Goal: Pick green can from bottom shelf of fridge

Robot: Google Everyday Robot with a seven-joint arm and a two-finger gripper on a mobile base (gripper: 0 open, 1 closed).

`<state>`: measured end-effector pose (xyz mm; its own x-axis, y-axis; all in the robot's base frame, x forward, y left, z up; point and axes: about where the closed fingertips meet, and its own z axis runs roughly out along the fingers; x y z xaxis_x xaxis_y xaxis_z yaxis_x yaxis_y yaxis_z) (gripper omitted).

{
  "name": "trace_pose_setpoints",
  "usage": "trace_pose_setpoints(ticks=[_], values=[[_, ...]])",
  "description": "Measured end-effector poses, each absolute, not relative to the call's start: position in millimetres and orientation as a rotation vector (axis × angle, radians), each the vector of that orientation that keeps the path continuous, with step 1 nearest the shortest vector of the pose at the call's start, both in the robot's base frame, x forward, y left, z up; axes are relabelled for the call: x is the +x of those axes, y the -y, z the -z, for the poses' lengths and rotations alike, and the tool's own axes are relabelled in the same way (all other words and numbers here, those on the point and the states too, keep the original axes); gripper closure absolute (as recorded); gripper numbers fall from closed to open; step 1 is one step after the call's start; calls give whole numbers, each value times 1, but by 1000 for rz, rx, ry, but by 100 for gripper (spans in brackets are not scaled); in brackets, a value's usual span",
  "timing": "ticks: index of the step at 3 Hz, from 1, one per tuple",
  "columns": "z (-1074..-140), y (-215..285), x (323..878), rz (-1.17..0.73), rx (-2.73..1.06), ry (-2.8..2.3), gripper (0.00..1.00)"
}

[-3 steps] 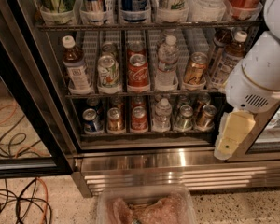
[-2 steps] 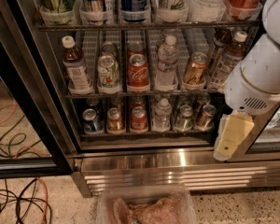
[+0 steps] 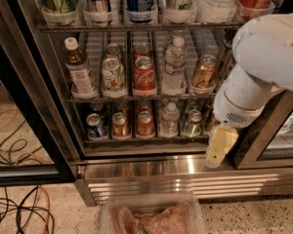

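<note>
The fridge (image 3: 136, 172) stands with its door open. On its bottom shelf (image 3: 146, 139) a row of short cans stands: blue, bronze-gold and red, then a small water bottle, then the green can (image 3: 191, 123), pale silvery-green with a shiny top. My gripper (image 3: 217, 155) hangs from the white arm (image 3: 263, 67), in front of the shelf's right end. Its cream fingers (image 3: 220, 143) point down to the steel base, just right of and below the green can and apart from it. The arm hides the shelf's far-right lane.
The middle shelf holds bottles and taller cans, among them a green-and-white can (image 3: 112, 74). The open glass door (image 3: 24, 130) stands at the left and a dark door frame (image 3: 256, 135) at the right. Cables (image 3: 14, 213) lie on the floor. A clear tub (image 3: 151, 217) sits below.
The arm has swung left and lower in the frame. The gripper has moved left, closer to the green can's lane. The cans have not moved.
</note>
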<state>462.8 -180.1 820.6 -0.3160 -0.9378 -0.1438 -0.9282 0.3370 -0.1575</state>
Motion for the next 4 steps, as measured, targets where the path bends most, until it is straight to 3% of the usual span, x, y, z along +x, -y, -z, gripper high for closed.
trace_pose_setpoints(ticks=[4], values=[[-756,171,461,56,-1604,-2514,0]])
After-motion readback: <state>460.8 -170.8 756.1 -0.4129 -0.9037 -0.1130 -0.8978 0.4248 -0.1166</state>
